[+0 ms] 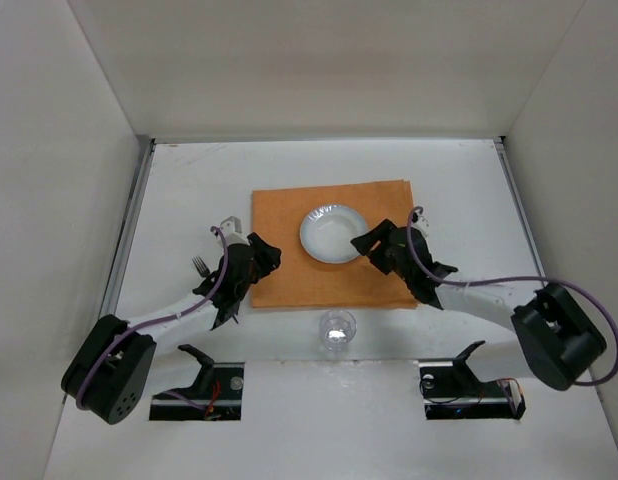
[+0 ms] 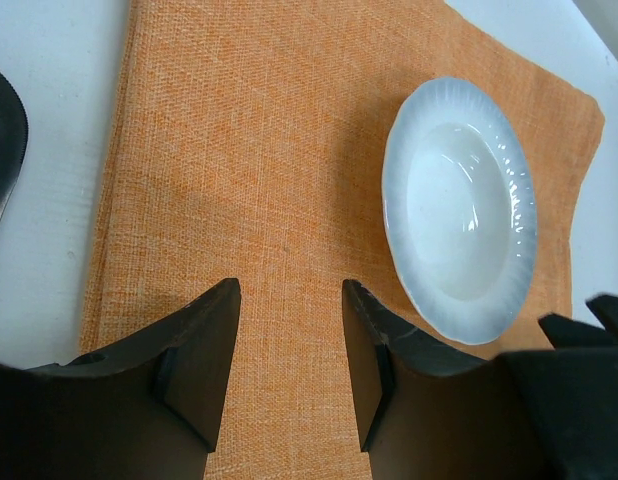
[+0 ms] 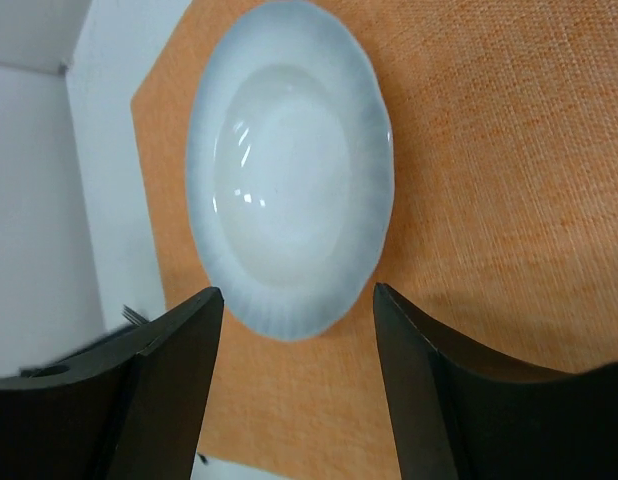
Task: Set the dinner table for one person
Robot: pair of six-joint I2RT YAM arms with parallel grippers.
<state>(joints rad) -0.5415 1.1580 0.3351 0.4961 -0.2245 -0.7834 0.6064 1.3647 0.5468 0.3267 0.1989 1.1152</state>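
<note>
Orange placemat [image 1: 289,285] carries white plate [image 1: 333,234] | we judge fork [image 1: 199,265], on dinner table [image 1: 469,190] left of it, nearest left gripper [image 2: 289,290] | left gripper and right gripper [image 3: 297,295] both spread, empty

The left arm [image 1: 174,315] starts from its base in the lower left of the top view and stretches diagonally toward the centre; the left end effector [image 1: 266,256] at its tip points to the right; in the left wrist view its two dark fingers [image 2: 204,350] stand apart, with nothing between them. The right arm [image 1: 479,293] comes from the lower right and reaches to the left; the right end effector [image 1: 363,243] points toward the centre; its jaws are also spread wide and hold nothing.
</note>
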